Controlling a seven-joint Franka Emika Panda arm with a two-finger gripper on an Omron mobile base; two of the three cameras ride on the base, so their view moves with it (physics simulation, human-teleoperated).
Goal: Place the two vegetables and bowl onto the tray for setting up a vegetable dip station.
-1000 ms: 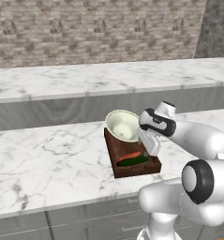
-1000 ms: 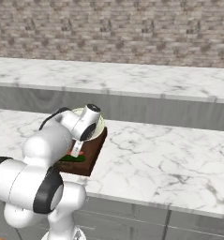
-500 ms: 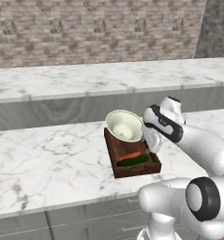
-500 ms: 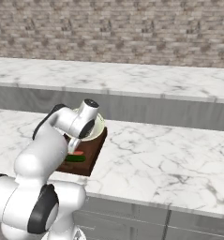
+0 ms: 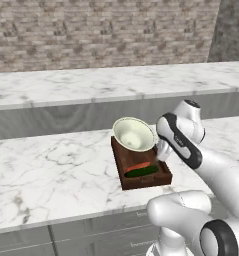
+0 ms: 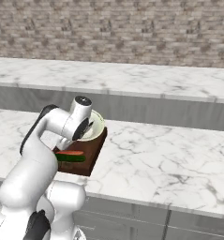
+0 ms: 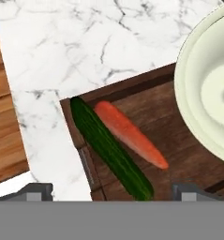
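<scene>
The dark brown tray (image 5: 122, 167) lies on the marble counter with the carrot (image 5: 137, 166) and the cucumber (image 5: 142, 172) side by side at its near end. At the tray's far end sits the cream-green bowl (image 5: 133, 134), tilted. My gripper (image 5: 163, 150) hangs just right of the bowl, above the tray's right edge, open and holding nothing. In the hand view the cucumber (image 7: 111, 150) and carrot (image 7: 130, 134) lie on the tray (image 7: 179, 136) below my gripper (image 7: 113, 192), and the bowl (image 7: 202, 93) is at the right. In the right base view my arm covers part of the tray (image 6: 87, 157).
The marble counter (image 5: 51, 170) stretches wide to both sides of the tray. Behind it runs a higher second counter (image 5: 91, 85) against a brick wall. The counter's front edge is close to the tray, with wooden floor (image 7: 5, 117) beyond it.
My hand has drawn back a little from the bowl's rim and the arm has risen. Bowl, carrot and cucumber have stayed in place on the tray.
</scene>
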